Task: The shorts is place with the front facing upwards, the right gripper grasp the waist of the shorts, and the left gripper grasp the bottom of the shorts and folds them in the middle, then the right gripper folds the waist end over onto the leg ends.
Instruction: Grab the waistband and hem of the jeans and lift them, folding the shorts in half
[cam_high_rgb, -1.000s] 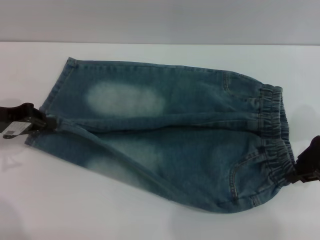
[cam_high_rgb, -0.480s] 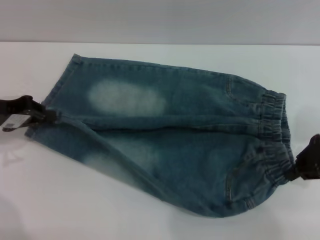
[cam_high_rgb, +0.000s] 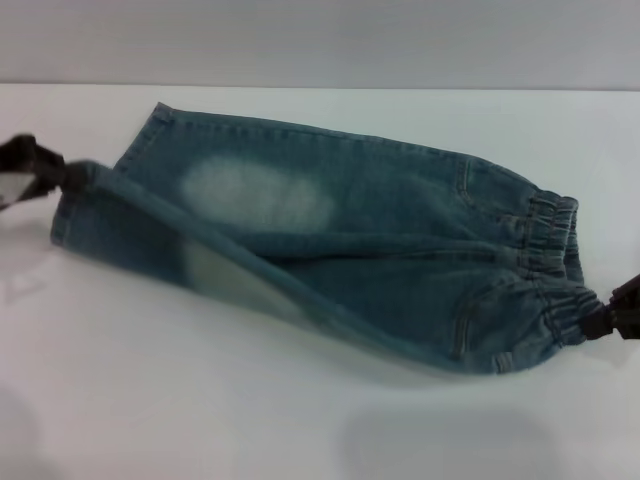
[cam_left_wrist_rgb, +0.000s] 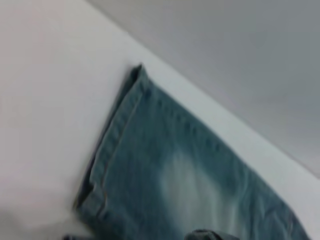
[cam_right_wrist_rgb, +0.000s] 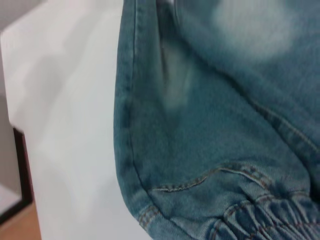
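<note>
While the left gripper (cam_high_rgb: 45, 172) pinches the bottom of the shorts (cam_high_rgb: 75, 205) at the near leg's hem and holds it raised off the white table (cam_high_rgb: 200, 420), the denim runs away from it to the right as a long slanting fold, the lifted near leg partly turned toward the far leg. Just beyond this claw lies the far leg's hem, flat on the table, its stitched edge showing plainly in the left wrist view. Further right, the shorts (cam_high_rgb: 380, 250) spread across the middle of the table, a pale faded oval patch (cam_high_rgb: 255, 195) on the far leg and a second faded area along the raised fold of the near leg. A curved stitched pocket (cam_right_wrist_rgb: 210, 177) sits just short of the waist end (cam_high_rgb: 545, 270), whose gathered elastic band bunches up against the right gripper (cam_high_rgb: 610, 320), which is clamped on the near corner of that band at the right edge of the head view
</note>
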